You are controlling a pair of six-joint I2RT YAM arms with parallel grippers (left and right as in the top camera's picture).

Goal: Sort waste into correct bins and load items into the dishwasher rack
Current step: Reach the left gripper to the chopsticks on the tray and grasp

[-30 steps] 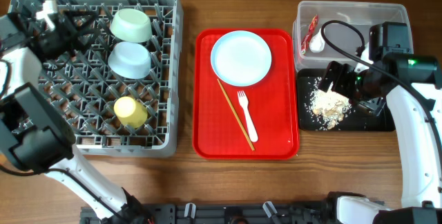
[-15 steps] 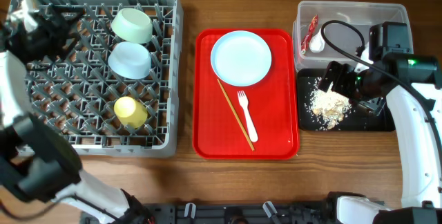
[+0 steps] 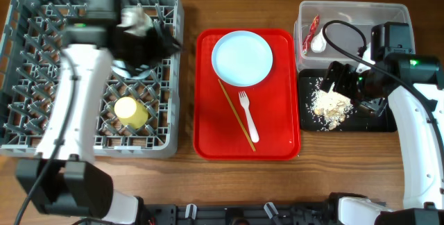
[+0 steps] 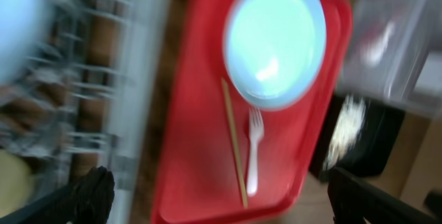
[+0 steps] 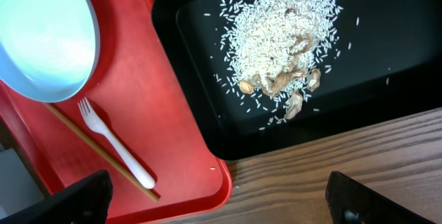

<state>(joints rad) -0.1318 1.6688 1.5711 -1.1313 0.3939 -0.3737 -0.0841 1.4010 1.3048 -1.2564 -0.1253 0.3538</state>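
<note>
Wooden tabletop [image 3: 189, 183], shown from overhead w/ two wrist views. At the rack side, the left gripper [image 4: 221, 196] has its jaws spread wide w/ nothing between them. It hangs over the right edge of the dishwasher rack [image 3: 90, 148], and its arm is blurred. Ahead of and below these jaws lies the red tray [image 3: 208, 142]. It carries the plate [image 3: 242, 58] at the end farthest from the jaws. The chopsticks [image 3: 236, 114] and fork [image 3: 248, 117] lie side by side nearer the jaw gap, fork tines just beside the plate rim. Behind the jaws, the yellow cup [image 3: 130, 112] sits among the rack pegs. The two bowls can't be made out, as the arm covers that part of the rack; a pale blur at the upper left of the left wrist view may be one. The right gripper [image 5: 217, 195] also has its jaws spread and empty, poised above the black tray [image 3: 388, 124]. The rice crumbs [image 5: 276, 37] are heaped just ahead of these jaws, w/ a few brown bits mixed in. Beyond the heap, the clear tub [image 3: 350, 6] holds the wrapper [image 3: 313, 27] and white scrap [image 3: 318, 43]. Progress, approx.: waste sorting looks complete, i.e. dry litter in the tub, food on the black tray. Loading looks part done: cup racked; plate, fork and chopsticks not yet loaded.
</note>
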